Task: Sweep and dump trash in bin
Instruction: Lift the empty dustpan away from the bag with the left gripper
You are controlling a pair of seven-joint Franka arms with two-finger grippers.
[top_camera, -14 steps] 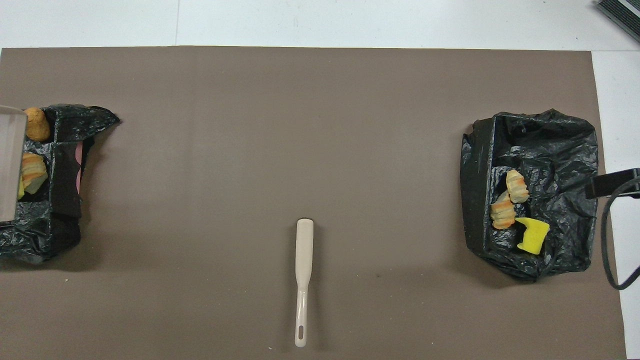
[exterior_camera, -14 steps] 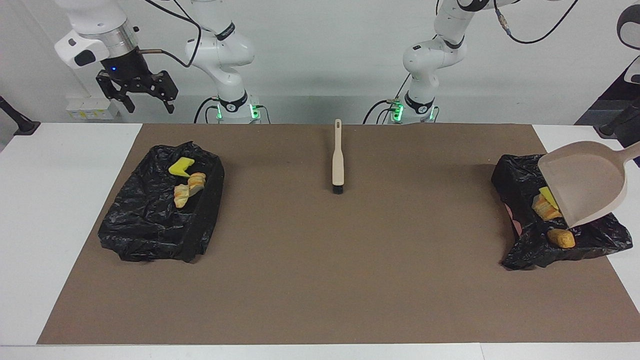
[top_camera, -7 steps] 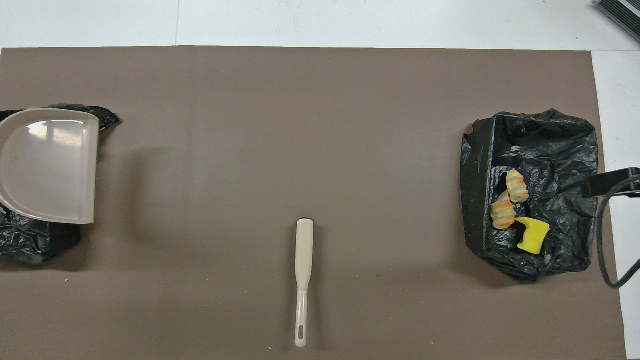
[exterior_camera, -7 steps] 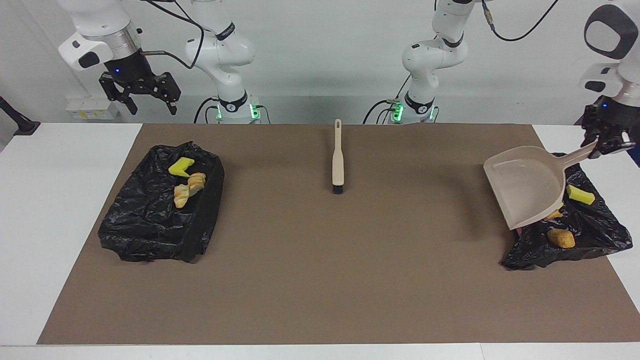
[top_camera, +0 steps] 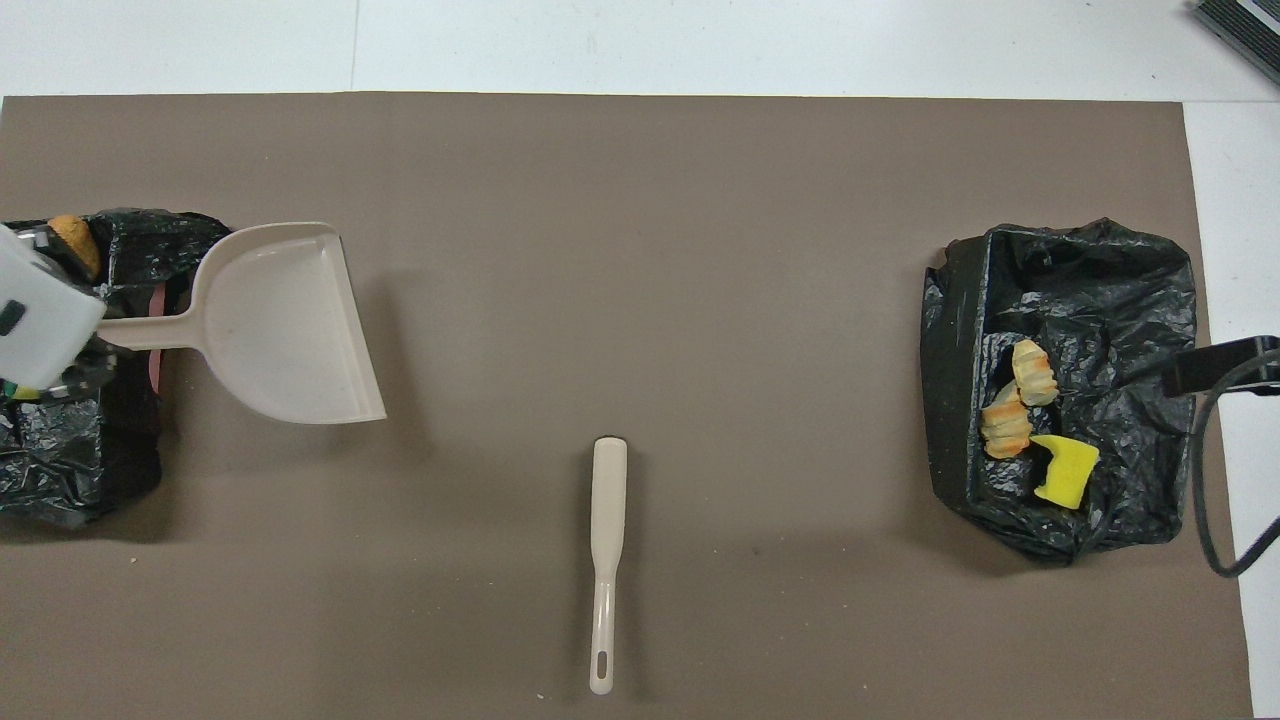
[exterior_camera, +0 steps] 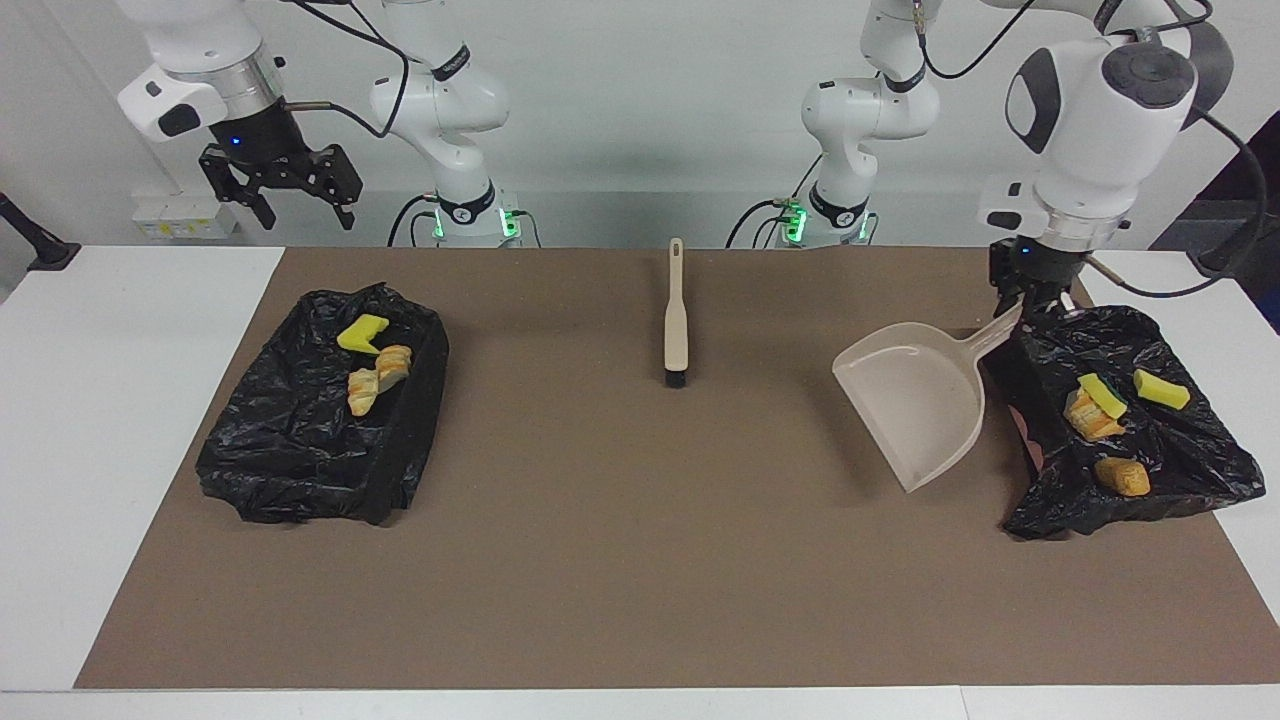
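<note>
My left gripper [exterior_camera: 1035, 298] is shut on the handle of the empty beige dustpan [exterior_camera: 915, 400], which hangs tilted low over the brown mat beside the black-bagged bin [exterior_camera: 1190, 480] at the left arm's end; the dustpan also shows in the overhead view [top_camera: 280, 325]. In that bin lie two yellow sponge bits [exterior_camera: 1160, 388], a beige lump [exterior_camera: 1088, 418] and an orange-brown lump [exterior_camera: 1122, 476]. The beige brush [exterior_camera: 676, 320] lies on the mat mid-table, near the robots. My right gripper [exterior_camera: 305, 205] is open and empty, up in the air over the table's edge at its own end.
A second black-bagged bin [exterior_camera: 290, 450] at the right arm's end holds a yellow sponge bit [exterior_camera: 362, 333] and two beige lumps [exterior_camera: 393, 365]. The brown mat [exterior_camera: 640, 560] covers most of the white table.
My left arm has swung the dustpan from its tipped pose over the bin out to the mat beside it, toward the table's middle. The scraps now lie in the bin. The right gripper barely moved.
</note>
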